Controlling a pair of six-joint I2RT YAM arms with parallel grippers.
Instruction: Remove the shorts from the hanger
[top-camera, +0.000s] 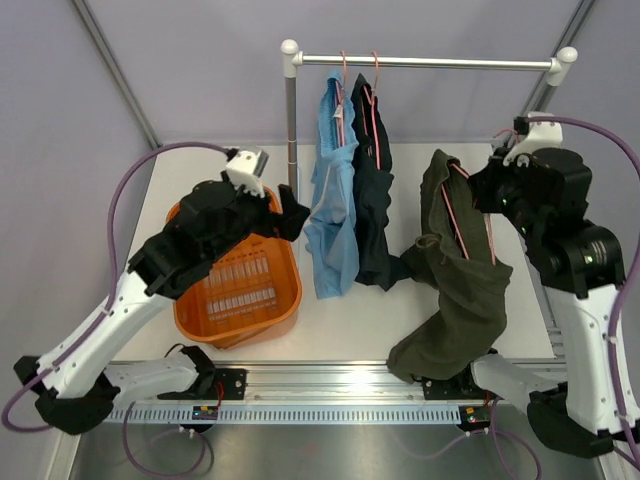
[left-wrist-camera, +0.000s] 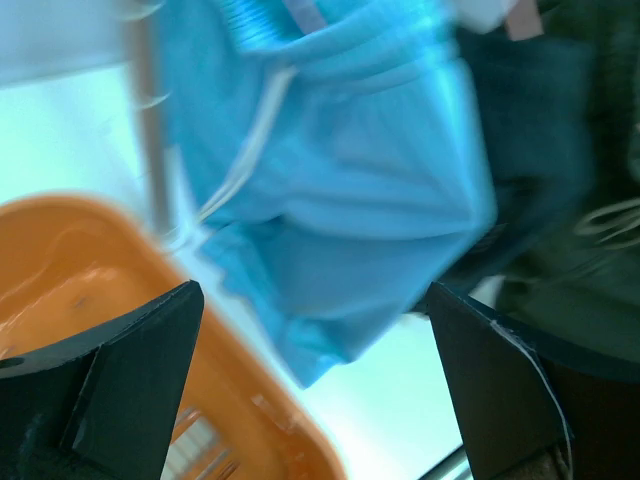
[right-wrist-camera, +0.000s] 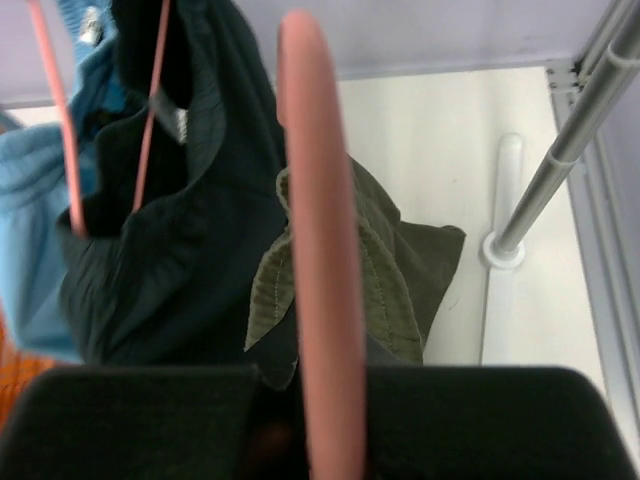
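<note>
Three pairs of shorts: one light blue pair, one navy pair, one olive pair. Three pink hangers. One orange basket. One clothes rail. Two robot arms

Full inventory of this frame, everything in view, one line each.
light blue shorts: 1, light blue with white drawstring, hanging on the rack, left of the navy pair
navy shorts: 1, dark navy, hanging on the rack
olive shorts: 1, dark olive, off the rack, draped from the held hanger, trailing toward the table's near edge
rack hangers: 2, pink, hooked on the rack
held hanger: 1, pink, off the rack
clothes rack: 1, white and silver, back of table
basket: 1, orange, left side of table
table: 1, white
left gripper: open, over the basket, facing the light blue shorts
right gripper: shut on the held hanger
</note>
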